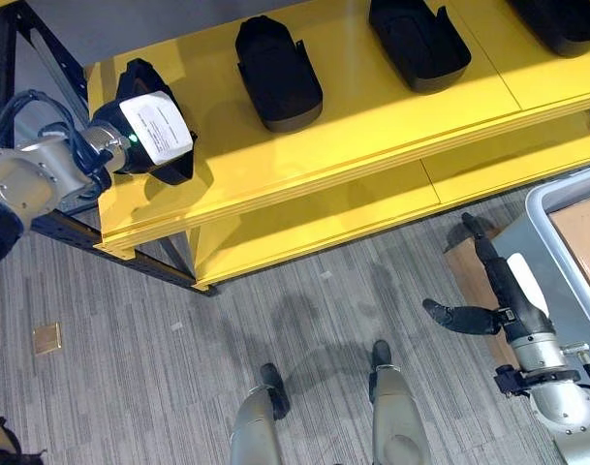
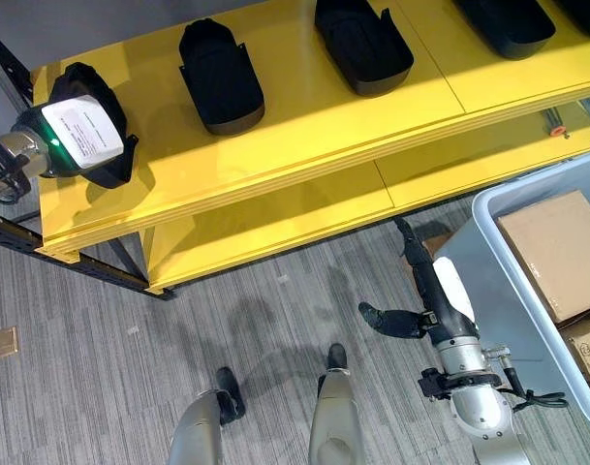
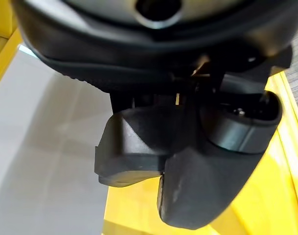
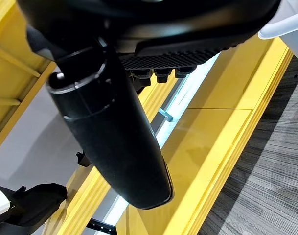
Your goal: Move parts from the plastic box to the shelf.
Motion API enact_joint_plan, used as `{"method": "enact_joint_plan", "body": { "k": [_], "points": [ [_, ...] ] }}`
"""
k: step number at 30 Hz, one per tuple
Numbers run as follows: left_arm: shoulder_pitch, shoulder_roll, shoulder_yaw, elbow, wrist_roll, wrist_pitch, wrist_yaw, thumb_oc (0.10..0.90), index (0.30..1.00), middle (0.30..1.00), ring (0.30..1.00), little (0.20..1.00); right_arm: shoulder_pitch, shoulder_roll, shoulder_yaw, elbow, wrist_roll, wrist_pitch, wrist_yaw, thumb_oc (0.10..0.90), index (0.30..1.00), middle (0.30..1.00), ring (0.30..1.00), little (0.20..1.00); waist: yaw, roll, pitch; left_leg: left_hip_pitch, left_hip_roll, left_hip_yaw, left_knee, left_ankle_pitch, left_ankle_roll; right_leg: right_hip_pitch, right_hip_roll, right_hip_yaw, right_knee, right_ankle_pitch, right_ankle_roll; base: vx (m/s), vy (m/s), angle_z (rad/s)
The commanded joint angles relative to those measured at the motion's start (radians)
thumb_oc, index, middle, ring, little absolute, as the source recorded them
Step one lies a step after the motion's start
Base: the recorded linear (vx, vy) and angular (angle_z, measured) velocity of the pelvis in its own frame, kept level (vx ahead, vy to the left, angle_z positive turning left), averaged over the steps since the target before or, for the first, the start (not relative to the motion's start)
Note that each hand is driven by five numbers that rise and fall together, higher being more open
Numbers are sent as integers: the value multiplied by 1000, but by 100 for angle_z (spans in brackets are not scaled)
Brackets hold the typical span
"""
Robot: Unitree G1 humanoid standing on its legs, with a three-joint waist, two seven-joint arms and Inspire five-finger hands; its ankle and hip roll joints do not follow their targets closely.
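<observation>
**Base:** What's nearest you?

**Me:** My right hand point(image 2: 425, 291), low over the carpet point(image 1: 130, 387) in front of the shelf point(image 1: 372, 116). Fingers straight and together, pointing toward the shelf, thumb out to the side. It holds nothing. Just beside it on my right is the grey box point(image 2: 488, 208), with cardboard cartons point(image 2: 556, 252) inside. I can't see any loose black parts in the box from here.

**Base:** And the left hand?

**Me:** My left hand point(image 1: 115, 145) is up at the left end of the shelf's top board, closed on a black part point(image 1: 149, 87), with a white label point(image 1: 157, 126) on the back of the hand. That part rests on the board at its left end, toward the back edge. From the head views the back of the hand and the part cover my fingers. In the left wrist view I see the hand's dark bulk and the thumb point(image 3: 197, 196) over yellow board.

**Base:** Farther back?

**Me:** More black parts point(image 1: 278, 73) sit in a row along the same top board, well apart from each other, running off to my right. A lower yellow board point(image 1: 372, 208) shows beneath.
</observation>
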Motion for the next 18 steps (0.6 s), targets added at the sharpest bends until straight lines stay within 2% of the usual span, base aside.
{"method": "enact_joint_plan", "body": {
  "k": [1, 7, 8, 10, 18],
  "points": [
    [-202, 96, 56, 70, -39, 118, 26, 400, 300, 300, 300, 300, -70, -15, -108, -74, -27, -69, -50, 900, 1000, 1000, 1000, 1000, -10, -10, -46, 17, 12, -4, 30, -84, 11, 75, -32, -12, -31, -47, 26, 0, 0, 0],
    [-183, 75, 94, 112, -60, 132, 17, 400, 300, 300, 300, 300, -61, -7, -106, -81, -36, -66, -47, 900, 1000, 1000, 1000, 1000, -8, -26, -44, 10, 17, 1, 41, -87, 13, 67, -30, -5, -26, -49, 24, 1, 1, -1],
    [-174, 70, 106, 126, -66, 136, 14, 684, 698, 698, 698, 698, -60, -7, -105, -82, -34, -67, -46, 900, 1000, 1000, 1000, 1000, -8, -29, -43, 8, 18, 1, 43, -87, 13, 64, -30, -4, -22, -49, 24, 0, 0, 0],
    [-150, 55, 140, 149, -81, 144, 10, 900, 1000, 1000, 1000, 1000, -57, -3, -102, -82, -37, -65, -43, 900, 1000, 1000, 1000, 1000, -8, -35, -42, 5, 20, 1, 47, -88, 12, 60, -28, -5, -18, -50, 23, 0, 0, 0],
    [-96, 6, 238, 160, -130, 151, 18, 900, 1000, 1000, 1000, 1000, -48, -10, -98, -87, -46, -64, -49, 900, 1000, 1000, 1000, 1000, -9, -40, -45, -1, 24, -4, 44, -81, 7, 54, -27, -7, -8, -51, 20, -6, -3, 0]
  ]
}}
